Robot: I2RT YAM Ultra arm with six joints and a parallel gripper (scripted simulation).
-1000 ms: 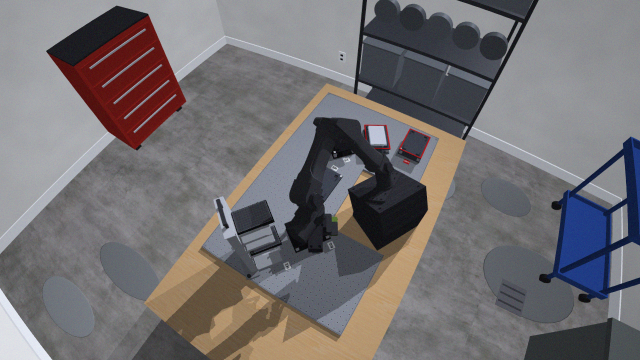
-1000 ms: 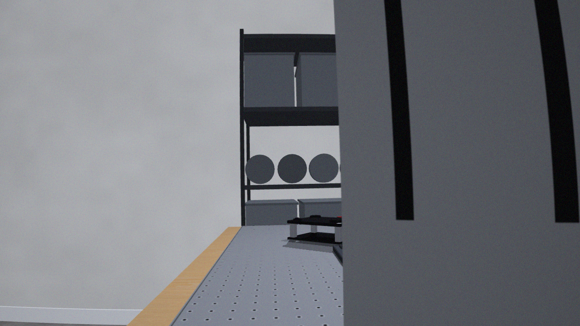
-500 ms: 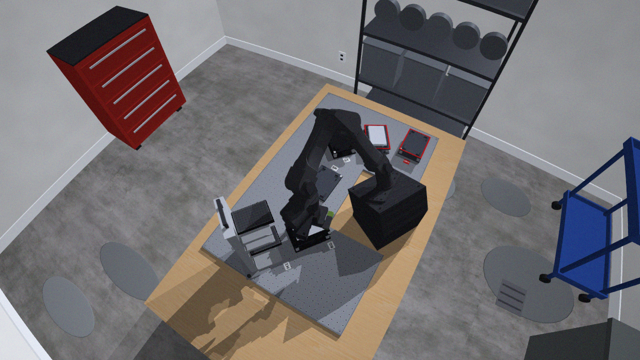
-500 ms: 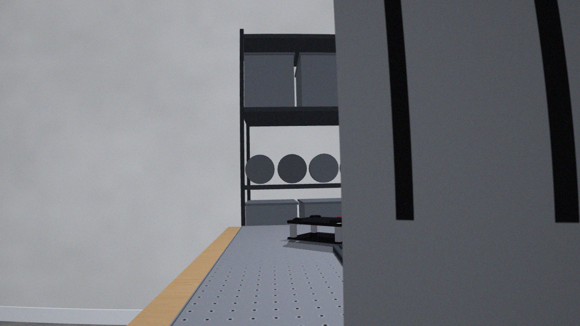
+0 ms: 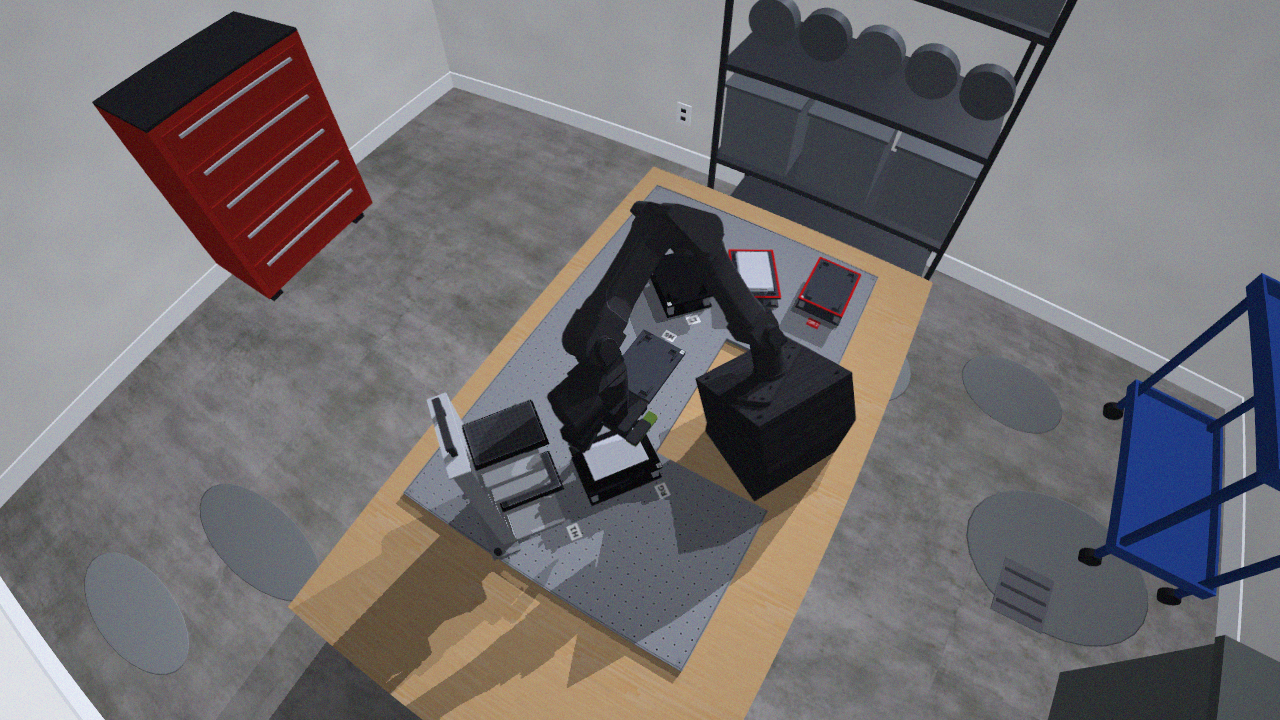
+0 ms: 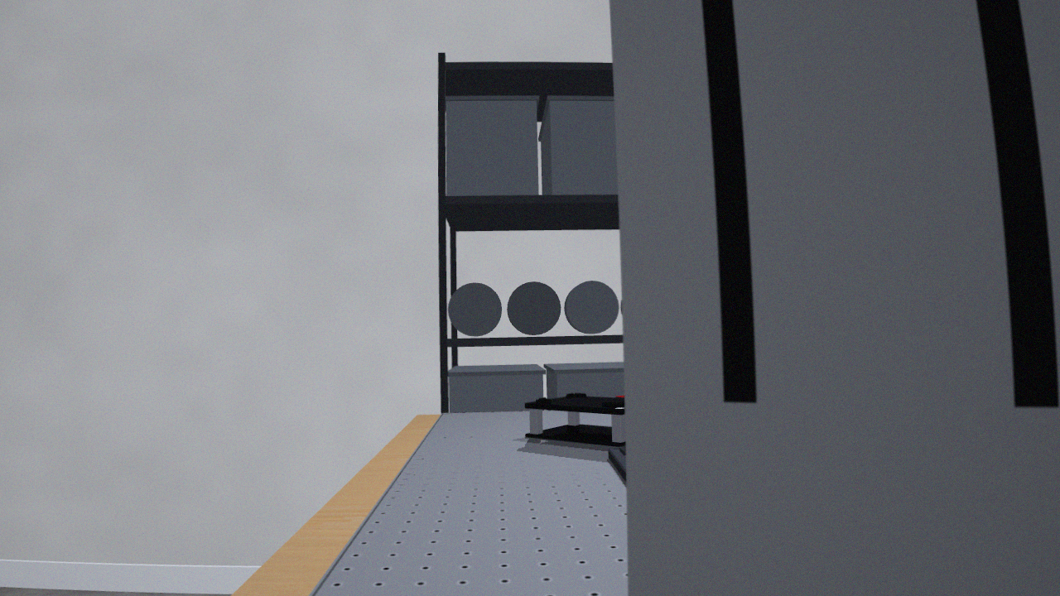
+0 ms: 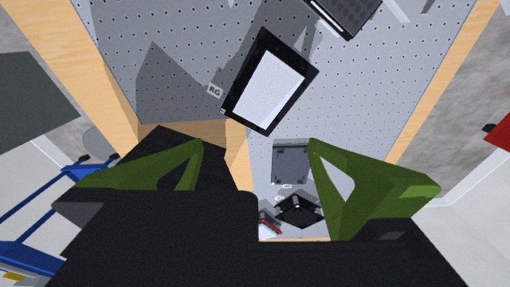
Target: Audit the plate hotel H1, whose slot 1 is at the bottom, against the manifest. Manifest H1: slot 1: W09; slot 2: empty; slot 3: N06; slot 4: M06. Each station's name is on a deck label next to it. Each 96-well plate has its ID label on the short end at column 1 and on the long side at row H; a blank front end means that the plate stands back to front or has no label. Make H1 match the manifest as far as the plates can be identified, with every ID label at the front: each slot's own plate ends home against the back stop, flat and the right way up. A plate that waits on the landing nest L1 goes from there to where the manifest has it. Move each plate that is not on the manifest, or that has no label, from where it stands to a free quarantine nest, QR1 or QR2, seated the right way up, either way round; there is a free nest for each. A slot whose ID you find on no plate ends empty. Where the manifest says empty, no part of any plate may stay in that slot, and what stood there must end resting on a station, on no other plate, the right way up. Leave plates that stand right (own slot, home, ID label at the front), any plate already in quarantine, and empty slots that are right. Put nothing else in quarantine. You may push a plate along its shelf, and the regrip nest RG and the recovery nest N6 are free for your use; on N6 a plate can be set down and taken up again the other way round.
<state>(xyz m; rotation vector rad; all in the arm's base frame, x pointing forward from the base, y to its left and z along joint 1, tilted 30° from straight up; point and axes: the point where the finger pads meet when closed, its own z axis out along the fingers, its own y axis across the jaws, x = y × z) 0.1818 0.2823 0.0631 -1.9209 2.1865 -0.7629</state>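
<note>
The plate hotel H1 [image 5: 501,456] stands at the front left of the deck, with a dark plate [image 5: 505,432] on its top shelf. The lower shelves show only in part, and no ID label can be read. A white-topped plate [image 5: 613,456] sits in the black regrip nest RG next to the hotel; it also shows in the wrist view [image 7: 268,92] beside the RG label [image 7: 214,91]. My gripper [image 7: 255,143] [image 5: 631,432] with green fingers is wide open and empty. It hovers above the back edge of that plate. The dark plate's corner [image 7: 344,13] shows at the top of the wrist view.
A flat grey nest [image 5: 653,362] lies behind the gripper, and a black station [image 5: 680,286] behind that. Two red-rimmed quarantine nests stand at the back: one holds a white plate [image 5: 756,273], the other is dark [image 5: 827,288]. The arm's black base block [image 5: 778,420] is on the right. The hotel's wall [image 6: 837,296] fills much of the exterior view.
</note>
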